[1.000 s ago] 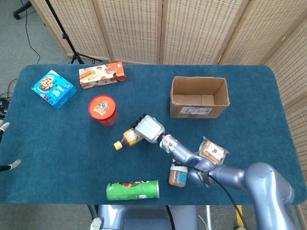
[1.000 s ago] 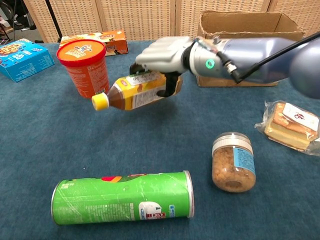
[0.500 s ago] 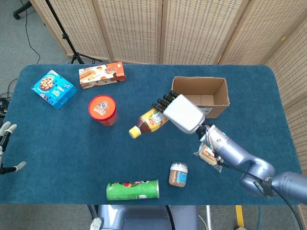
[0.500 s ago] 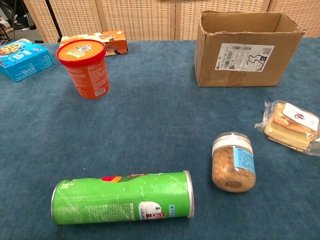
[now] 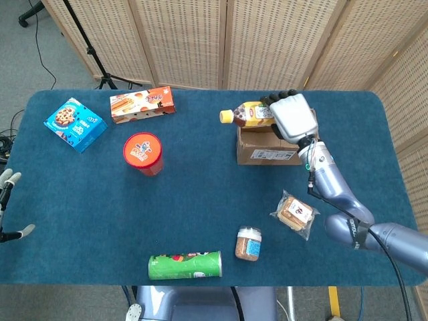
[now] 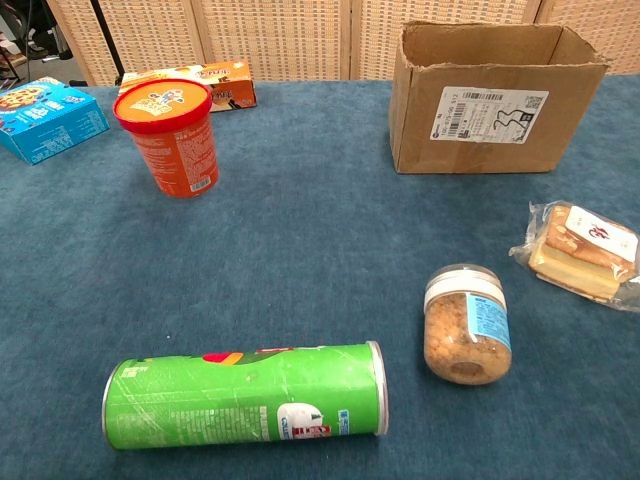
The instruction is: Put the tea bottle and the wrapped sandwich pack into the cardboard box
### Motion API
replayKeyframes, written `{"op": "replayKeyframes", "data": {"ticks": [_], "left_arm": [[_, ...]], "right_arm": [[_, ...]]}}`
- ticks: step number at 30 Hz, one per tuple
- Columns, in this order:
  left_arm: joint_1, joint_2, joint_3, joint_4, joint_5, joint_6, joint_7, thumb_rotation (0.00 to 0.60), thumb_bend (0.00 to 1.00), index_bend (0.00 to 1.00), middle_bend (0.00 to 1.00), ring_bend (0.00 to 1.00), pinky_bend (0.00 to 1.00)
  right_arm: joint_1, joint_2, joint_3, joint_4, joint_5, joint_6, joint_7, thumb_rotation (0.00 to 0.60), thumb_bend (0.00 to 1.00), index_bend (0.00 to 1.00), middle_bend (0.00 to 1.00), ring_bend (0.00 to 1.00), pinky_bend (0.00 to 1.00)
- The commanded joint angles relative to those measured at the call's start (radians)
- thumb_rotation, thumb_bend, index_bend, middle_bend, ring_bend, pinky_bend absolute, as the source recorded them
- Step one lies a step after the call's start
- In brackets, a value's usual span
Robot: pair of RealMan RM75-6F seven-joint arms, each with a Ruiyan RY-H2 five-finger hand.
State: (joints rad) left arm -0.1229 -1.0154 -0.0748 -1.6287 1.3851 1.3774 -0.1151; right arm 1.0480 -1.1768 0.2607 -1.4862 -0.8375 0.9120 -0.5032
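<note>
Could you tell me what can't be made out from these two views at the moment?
- Inside of the cardboard box: head view, covered by the right robot hand and tea bottle; chest view, hidden behind its front wall.
- Right robot hand and bottle: outside the chest view.
- Left robot hand: head view, cut off by the left edge, though its fingers are visibly open.
- Wrapped sandwich pack: chest view, clipped by the right edge.

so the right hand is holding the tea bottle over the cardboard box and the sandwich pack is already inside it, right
Not quite. The right hand does hold the tea bottle over the cardboard box, but the sandwich pack is not inside: the head view shows it lying on the table, near the jar.
</note>
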Motion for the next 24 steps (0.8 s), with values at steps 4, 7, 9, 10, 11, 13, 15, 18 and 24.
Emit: {"op": "replayKeyframes", "data": {"ticks": [4,7,9,10,11,13,15,18,24], "left_arm": [[-0.009,-0.001,-0.005,0.008,-0.017,-0.022,-0.002,0.600,0.00,0.00,0.00,0.00,0.00],[-0.009,-0.001,-0.005,0.007,-0.017,-0.022,-0.003,0.600,0.00,0.00,0.00,0.00,0.00],[-0.009,0.000,-0.005,0.006,-0.016,-0.020,-0.004,0.600,0.00,0.00,0.00,0.00,0.00],[-0.009,0.000,-0.005,0.006,-0.015,-0.020,-0.004,0.600,0.00,0.00,0.00,0.00,0.00],[-0.008,0.000,-0.005,0.006,-0.015,-0.020,-0.005,0.600,0.00,0.00,0.00,0.00,0.00],[-0.008,0.001,-0.004,0.006,-0.015,-0.019,-0.006,0.600,0.00,0.00,0.00,0.00,0.00],[-0.008,0.001,-0.004,0.006,-0.016,-0.020,-0.006,0.600,0.00,0.00,0.00,0.00,0.00],[-0.009,0.001,-0.003,0.005,-0.014,-0.020,-0.004,0.600,0.00,0.00,0.00,0.00,0.00],[-0.010,0.000,-0.003,0.003,-0.015,-0.022,0.001,0.600,0.00,0.00,0.00,0.00,0.00]], "right_arm": [[0.054,-0.106,-0.032,0.044,0.256,0.049,-0.252,0.600,1.00,0.67,0.69,0.55,0.41],[0.063,-0.121,-0.034,0.050,0.308,0.055,-0.285,0.600,1.00,0.67,0.69,0.55,0.41],[0.066,-0.133,-0.035,0.063,0.321,0.059,-0.291,0.600,1.00,0.67,0.69,0.55,0.41],[0.066,-0.138,-0.034,0.070,0.325,0.059,-0.292,0.600,1.00,0.67,0.68,0.55,0.41],[0.066,-0.142,-0.033,0.074,0.327,0.059,-0.291,0.600,1.00,0.67,0.68,0.55,0.41],[0.065,-0.149,-0.030,0.083,0.327,0.059,-0.282,0.600,0.99,0.67,0.66,0.55,0.41],[0.061,-0.154,-0.023,0.093,0.321,0.052,-0.262,0.600,0.97,0.65,0.61,0.53,0.41],[0.057,-0.161,-0.025,0.103,0.309,0.035,-0.244,0.600,0.75,0.53,0.49,0.44,0.41],[0.059,-0.160,-0.032,0.099,0.316,0.014,-0.247,0.600,0.00,0.13,0.11,0.12,0.34]]}}
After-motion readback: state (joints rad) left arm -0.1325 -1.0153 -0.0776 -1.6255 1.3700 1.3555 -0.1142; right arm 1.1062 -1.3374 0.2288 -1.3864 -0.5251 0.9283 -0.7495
